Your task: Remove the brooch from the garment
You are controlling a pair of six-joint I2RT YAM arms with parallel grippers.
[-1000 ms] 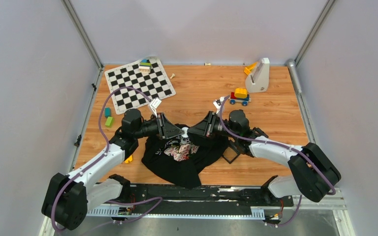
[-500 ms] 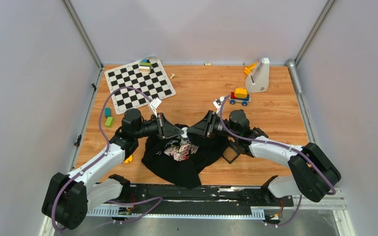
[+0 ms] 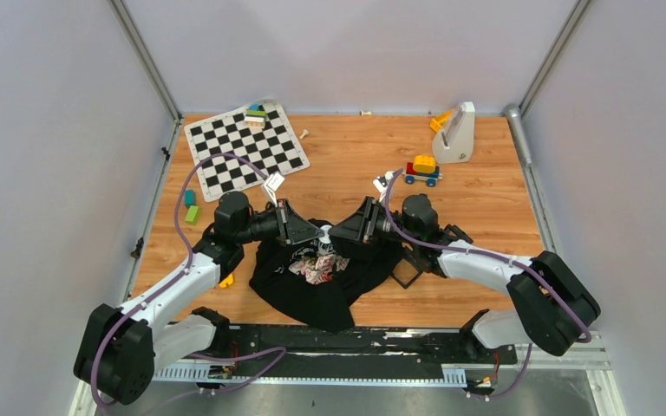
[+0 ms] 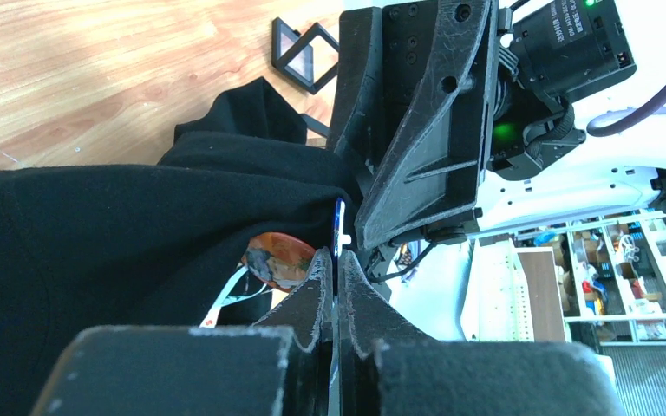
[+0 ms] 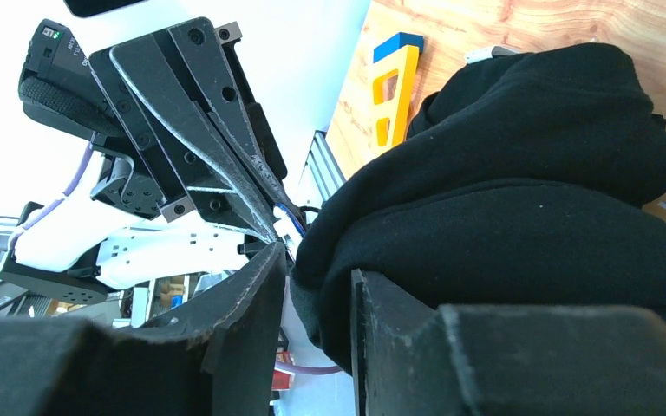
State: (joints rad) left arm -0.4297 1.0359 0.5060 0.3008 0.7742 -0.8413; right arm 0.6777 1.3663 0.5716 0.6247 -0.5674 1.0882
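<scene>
My left gripper [image 4: 334, 260] is pinched on the brooch [image 4: 339, 221], edge-on at a raised fold of the shirt [image 4: 139, 217]; my right gripper [image 5: 316, 286] is part open around that black cloth opposite, tips nearly meeting; left arm [image 3: 182, 277] and right arm [image 3: 486, 260] angle inward, well above the table [image 3: 347, 165].

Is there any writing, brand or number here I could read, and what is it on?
None can be read in any view.
Print on the black shirt: a pale picture, any letters too small to tell.
Two white tags just beyond the shirt: too small to read.
</scene>
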